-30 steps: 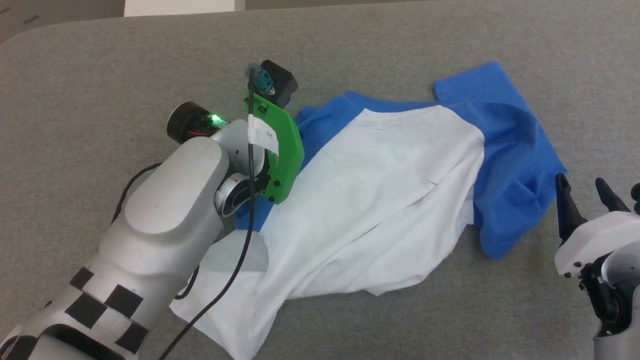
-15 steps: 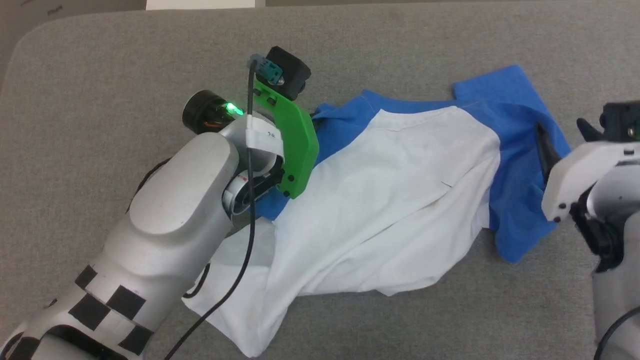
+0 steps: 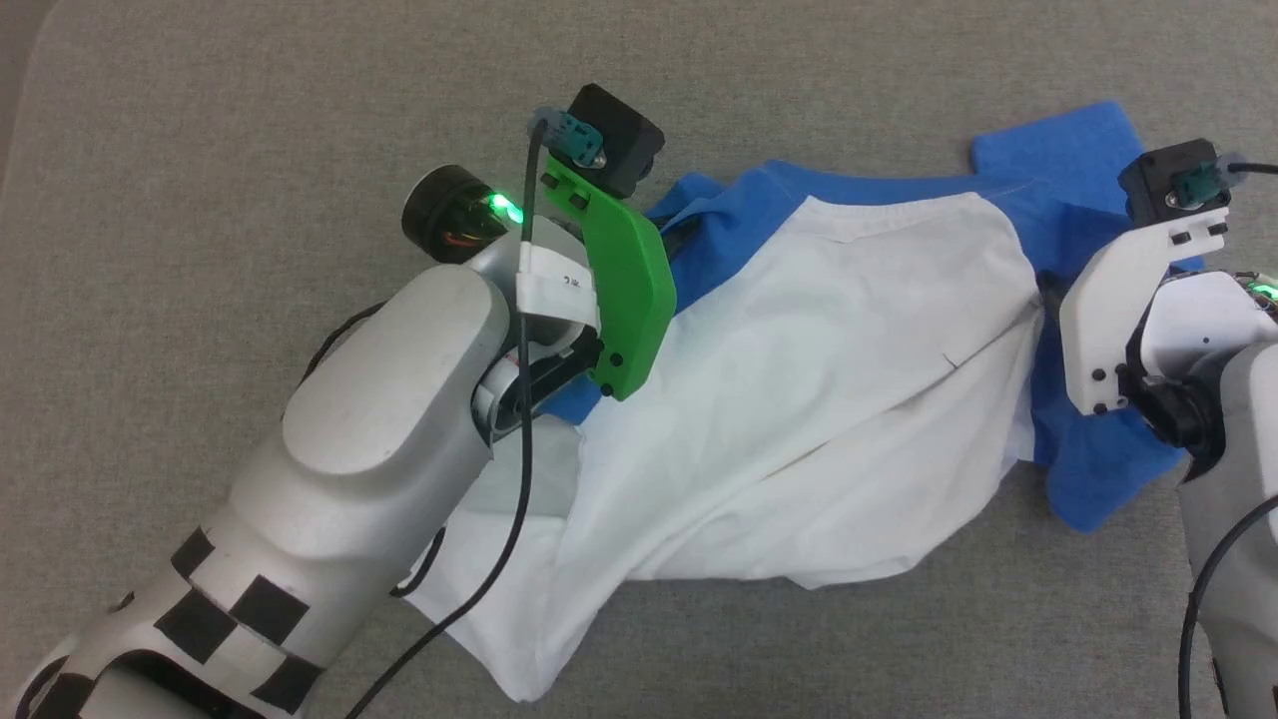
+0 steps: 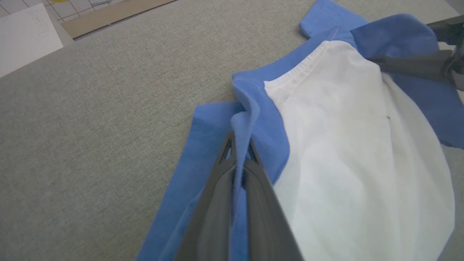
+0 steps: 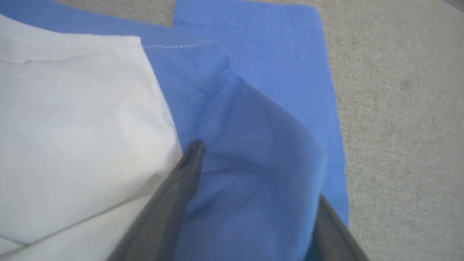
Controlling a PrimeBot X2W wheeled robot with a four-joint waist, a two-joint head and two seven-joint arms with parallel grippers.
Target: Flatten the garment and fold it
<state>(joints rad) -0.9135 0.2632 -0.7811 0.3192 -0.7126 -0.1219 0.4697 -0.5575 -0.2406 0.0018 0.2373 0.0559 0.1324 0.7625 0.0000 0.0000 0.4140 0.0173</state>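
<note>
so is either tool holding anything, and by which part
The left tool pinches the shirt by a fold of blue fabric near the neckline. The right tool is open astride a blue sleeve, gripping nothing.

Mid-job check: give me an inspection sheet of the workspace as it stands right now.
Surface: grey cloth-covered table.
Job's things: garment rumpled, not flat, blue sleeves bunched at both ends.
Clutter: nothing seen.
Grippers: left gripper shut on a blue fold; right gripper open, straddling a raised blue sleeve fold.
Cables: black cable hangs along the left forearm.
Surroundings: white sheet beyond the table's edge.
</note>
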